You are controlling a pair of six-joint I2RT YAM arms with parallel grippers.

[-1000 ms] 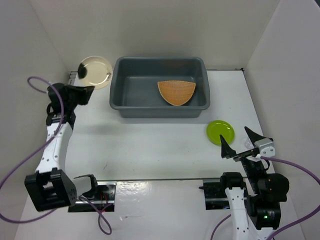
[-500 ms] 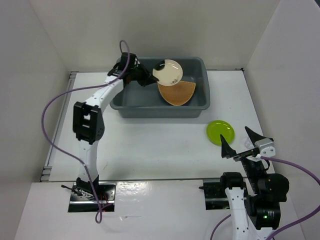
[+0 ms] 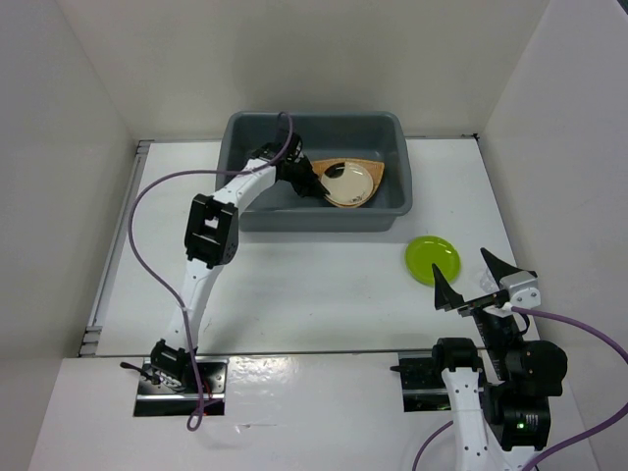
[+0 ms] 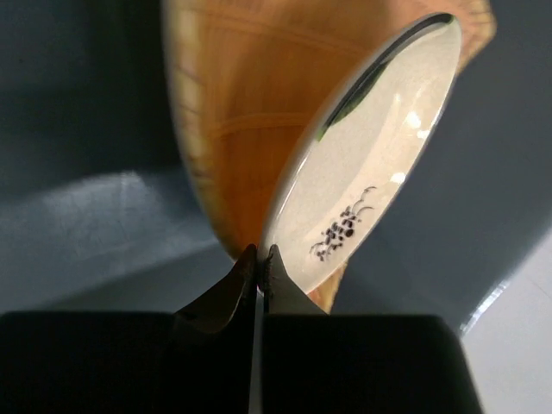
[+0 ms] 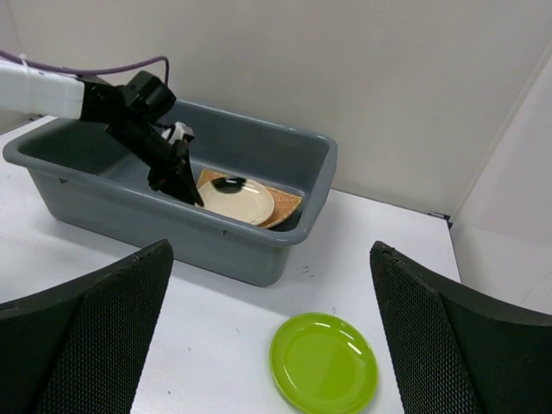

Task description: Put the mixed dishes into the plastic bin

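The dark grey plastic bin [image 3: 314, 218] stands at the back of the table. Inside it lies the orange-tan woven fan-shaped plate [image 3: 377, 168], with the small cream plate [image 3: 350, 184] resting nearly flat on top. My left gripper [image 3: 316, 183] reaches into the bin and is shut on the cream plate's near rim; in the left wrist view its jaws [image 4: 260, 254] pinch the rim of the cream plate [image 4: 371, 164] over the woven plate [image 4: 228, 129]. The lime-green plate [image 3: 432, 259] lies on the table right of the bin. My right gripper [image 3: 469, 278] hovers open to the right of the green plate [image 5: 323, 362], holding nothing.
White walls enclose the table on the left, back and right. The left arm's purple cable [image 3: 157, 196] loops over the left side of the table. The bin's left half [image 5: 78, 159] holds only the left arm.
The left arm has carried the cream plate from the table's far left corner into the bin and lowered it onto the woven plate. The right arm has stayed still.
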